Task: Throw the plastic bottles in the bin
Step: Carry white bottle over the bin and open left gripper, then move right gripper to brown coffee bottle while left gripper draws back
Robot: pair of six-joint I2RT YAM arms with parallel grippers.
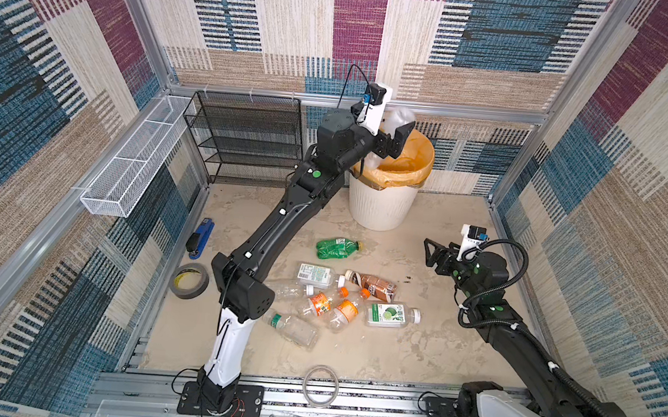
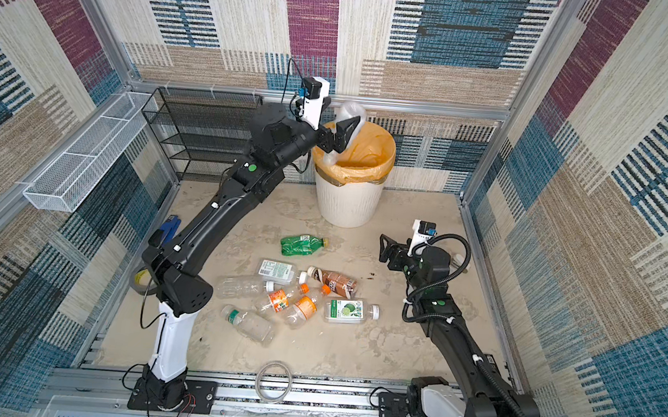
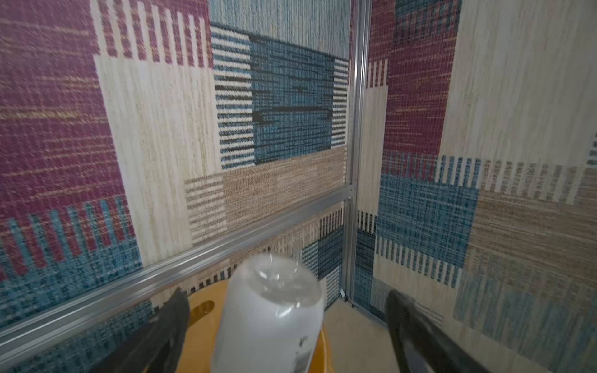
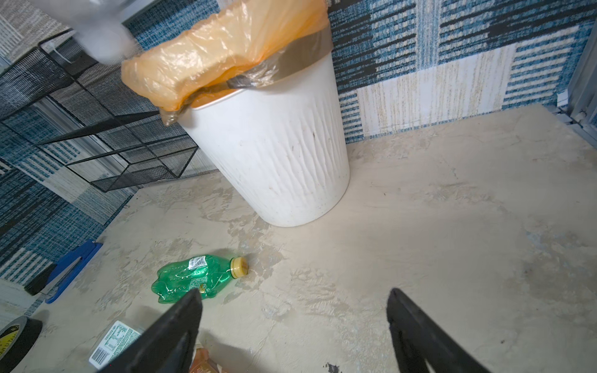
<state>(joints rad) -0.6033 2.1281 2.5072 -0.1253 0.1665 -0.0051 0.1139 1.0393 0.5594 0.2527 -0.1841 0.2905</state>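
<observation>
Holds the left hand (image 1: 393,142) above the rim of the bin (image 1: 380,205) at the back of the bench (image 1: 414,351), fingers (image 3: 174,323) spread wide. Between them, touching neither, a clear bottle (image 3: 271,316), blurred, base out beyond their tips, over the orange liner (image 1: 420,159). Carries the right hand (image 1: 429,254) above the bench's right side, also spread, empty. Near it on the bench, a crushed green bottle (image 1: 337,248), on its side, apart from the bin. Nearer the front, a cluster of seven more bottles (image 1: 343,308), all lying flat, several touching. Left of these, a stapler (image 1: 200,238) and a tape roll (image 1: 189,281). Left of the bin, a black mesh rack (image 1: 247,138).
</observation>
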